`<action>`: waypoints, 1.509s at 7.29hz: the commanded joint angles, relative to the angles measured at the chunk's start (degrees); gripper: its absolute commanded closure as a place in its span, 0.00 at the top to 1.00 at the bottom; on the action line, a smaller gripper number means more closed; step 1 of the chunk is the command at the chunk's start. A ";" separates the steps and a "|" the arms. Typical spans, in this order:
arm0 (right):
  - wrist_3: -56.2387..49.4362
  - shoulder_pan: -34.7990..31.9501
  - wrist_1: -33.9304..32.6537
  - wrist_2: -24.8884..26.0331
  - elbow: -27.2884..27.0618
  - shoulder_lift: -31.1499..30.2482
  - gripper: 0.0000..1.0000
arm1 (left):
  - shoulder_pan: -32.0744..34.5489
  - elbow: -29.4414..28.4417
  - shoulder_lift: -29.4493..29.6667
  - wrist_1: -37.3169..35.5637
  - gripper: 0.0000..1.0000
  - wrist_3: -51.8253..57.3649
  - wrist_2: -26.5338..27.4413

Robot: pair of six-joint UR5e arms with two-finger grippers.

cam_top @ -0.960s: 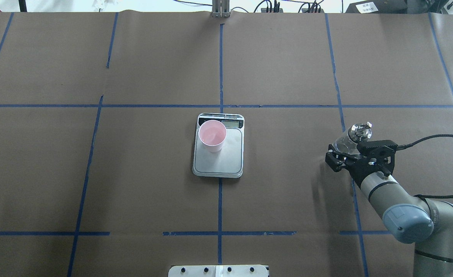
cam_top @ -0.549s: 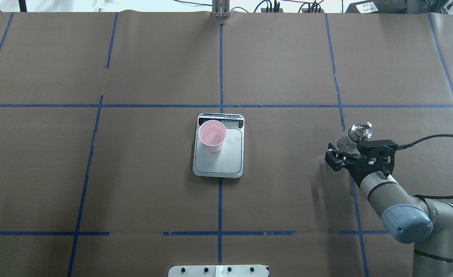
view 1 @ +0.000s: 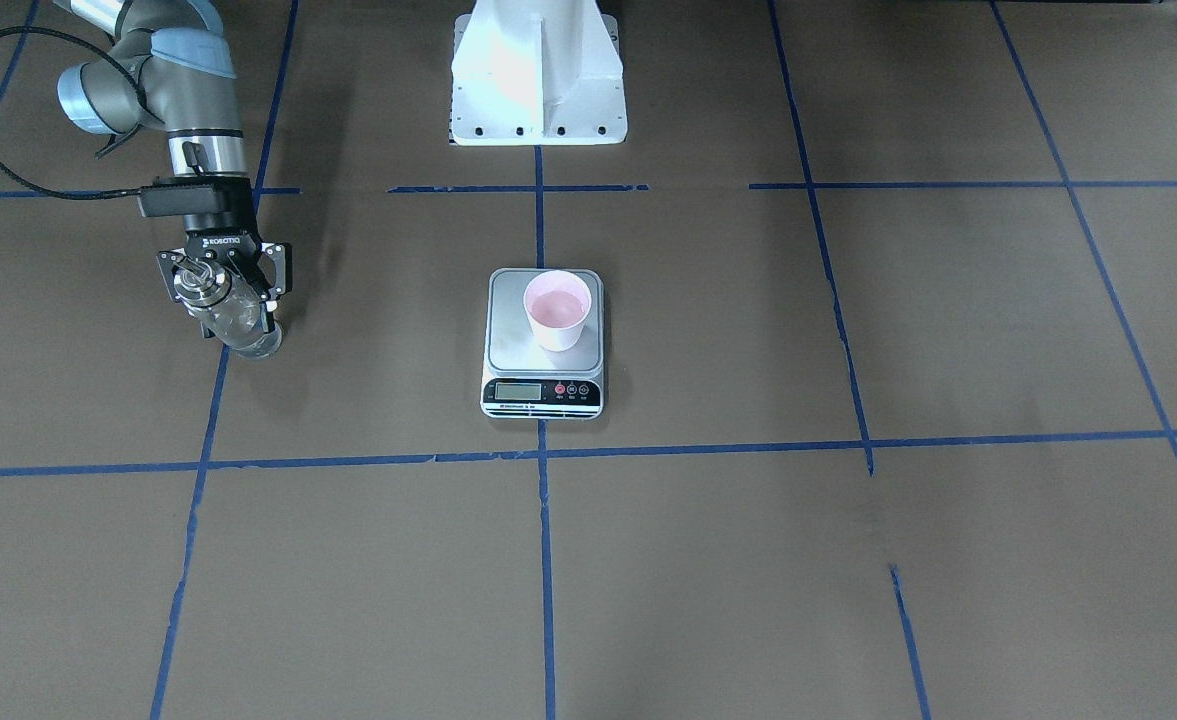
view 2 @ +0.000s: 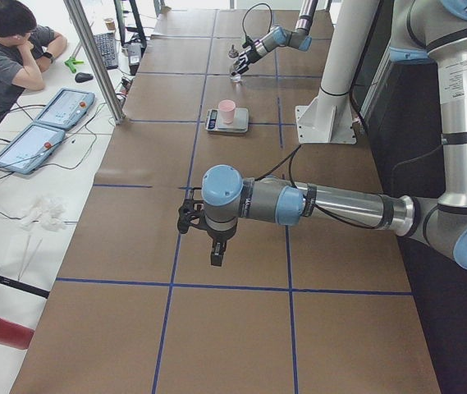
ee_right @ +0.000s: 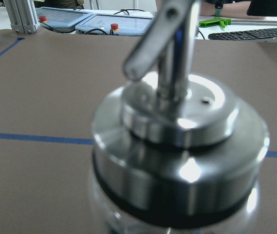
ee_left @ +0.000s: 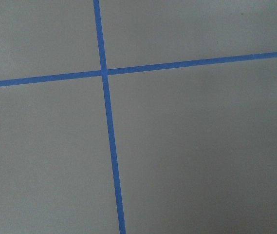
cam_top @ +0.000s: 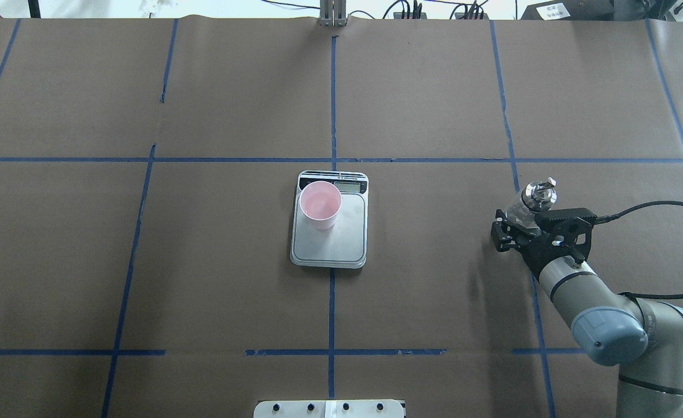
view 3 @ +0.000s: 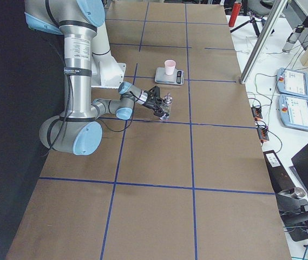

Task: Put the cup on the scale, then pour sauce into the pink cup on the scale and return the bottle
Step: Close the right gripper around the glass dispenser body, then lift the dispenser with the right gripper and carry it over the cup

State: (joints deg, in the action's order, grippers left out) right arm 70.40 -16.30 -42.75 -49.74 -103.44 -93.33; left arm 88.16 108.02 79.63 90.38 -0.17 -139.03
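The right gripper [cam_top: 517, 231] is closed on one clear glass cylindrical bottle [cam_top: 520, 210] with a silver metal collar and a small pour spout, one finger at each side of the glass body. The bottle is held nearly upright with the spout on top, low over the table and well to the robot's right of the scale. The sauce inside it cannot be made out.

One small flat kitchen scale [cam_top: 329, 247], with a square silver platform and a front panel carrying an LCD and red buttons, is seen at the middle of the brown paper-covered table [cam_top: 202, 87], which is marked with blue tape lines. One small tapered pale pink paper cup [cam_top: 320, 204] is stood upright on the scale's platform, toward the robot's left side of it.

The left gripper [view 2: 189, 220] is held high over the table, well apart from the scale on the robot's left; whether it is open or closed cannot be told. One seated person [view 2: 7, 49] is seen beyond the table's edge.
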 commanded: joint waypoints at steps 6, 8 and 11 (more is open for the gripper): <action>-24.45 -1.81 -0.32 2.02 -2.29 6.56 0.00 | -0.18 0.00 0.09 0.06 1.00 -0.01 -0.10; -30.76 -3.03 -3.55 1.24 -1.85 11.66 0.00 | -0.26 0.00 0.09 0.14 1.00 -0.01 -0.10; -33.82 -5.15 -29.74 -1.32 -2.73 24.28 0.00 | -0.26 0.00 0.18 0.23 1.00 -0.01 -0.27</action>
State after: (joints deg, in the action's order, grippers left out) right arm 38.30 -20.70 -59.69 -50.42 -105.68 -75.67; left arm 87.89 108.02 79.77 90.58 -0.18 -139.23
